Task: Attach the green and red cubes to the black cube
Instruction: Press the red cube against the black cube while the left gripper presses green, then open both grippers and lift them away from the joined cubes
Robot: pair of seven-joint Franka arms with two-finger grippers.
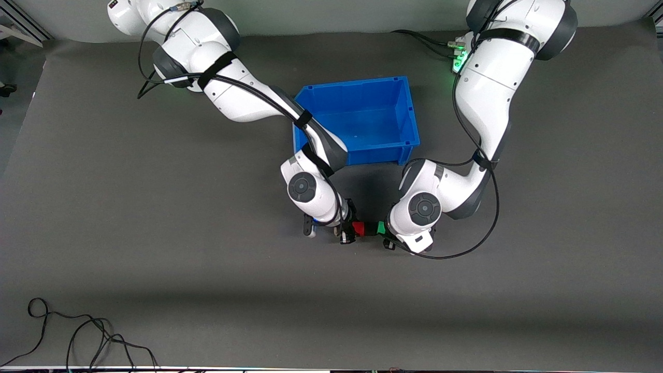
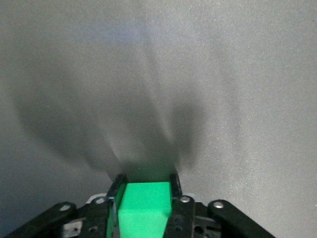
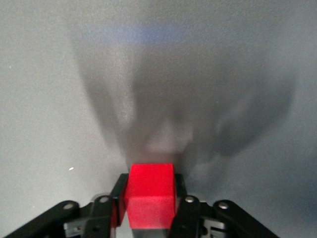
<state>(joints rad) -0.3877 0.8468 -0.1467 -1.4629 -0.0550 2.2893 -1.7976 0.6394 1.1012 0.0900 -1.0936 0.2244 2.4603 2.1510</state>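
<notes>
My left gripper (image 1: 384, 234) is opening around the green cube (image 1: 380, 227), which fills the space between its fingers in the left wrist view (image 2: 145, 203). My right gripper (image 1: 348, 232) is opening around the red cube (image 1: 358, 228), seen between its fingers in the right wrist view (image 3: 150, 193). Both grippers hang low over the table just in front of the blue bin. The black cube (image 1: 370, 228) sits between the red and green cubes, and the three form one tight row. It is hidden in both wrist views.
An open blue bin (image 1: 352, 85) stands on the dark mat, farther from the front camera than the cubes. Loose black cables (image 1: 77, 336) lie near the front edge at the right arm's end. Both wrist views show only bare mat ahead.
</notes>
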